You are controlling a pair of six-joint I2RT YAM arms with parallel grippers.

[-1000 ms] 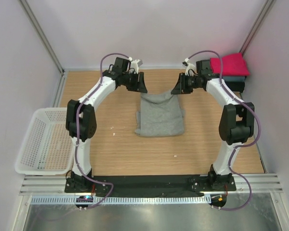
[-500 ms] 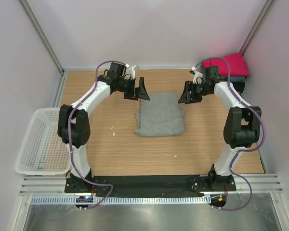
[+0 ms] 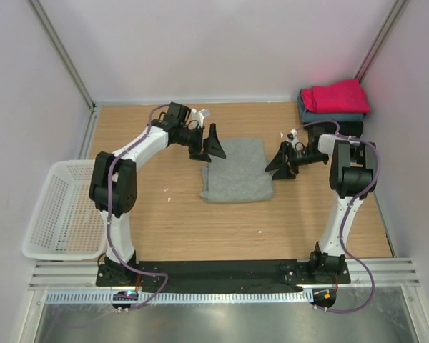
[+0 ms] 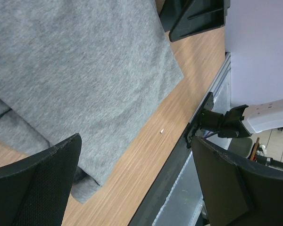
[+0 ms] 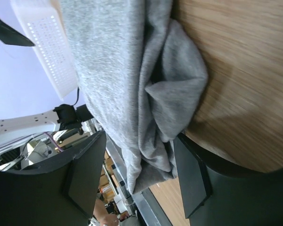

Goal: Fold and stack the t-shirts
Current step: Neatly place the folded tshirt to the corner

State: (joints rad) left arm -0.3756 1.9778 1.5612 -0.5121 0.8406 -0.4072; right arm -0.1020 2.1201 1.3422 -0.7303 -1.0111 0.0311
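Nearest to me, on the left edge of the wooden table point(image 3: 171, 229), sits a white mesh basket point(image 3: 61, 207). Further out, in the middle of the table, the grey t-shirt point(image 3: 236, 171) lies folded into a rough rectangle, with its right edge bunched into loose layers. My right pincer point(image 3: 281, 164) hangs just beside that bunched edge, its fingers partly spread and pinching nothing, though the cloth shows in the gap between them. A little farther, my left pincer point(image 3: 206, 146) hovers at the shirt's far left corner, spread wide and empty. In the far right corner is the stack: a red t-shirt point(image 3: 336, 95) on top, a blue t-shirt point(image 3: 322, 116) beneath, and a black t-shirt point(image 3: 352, 128) at the bottom.
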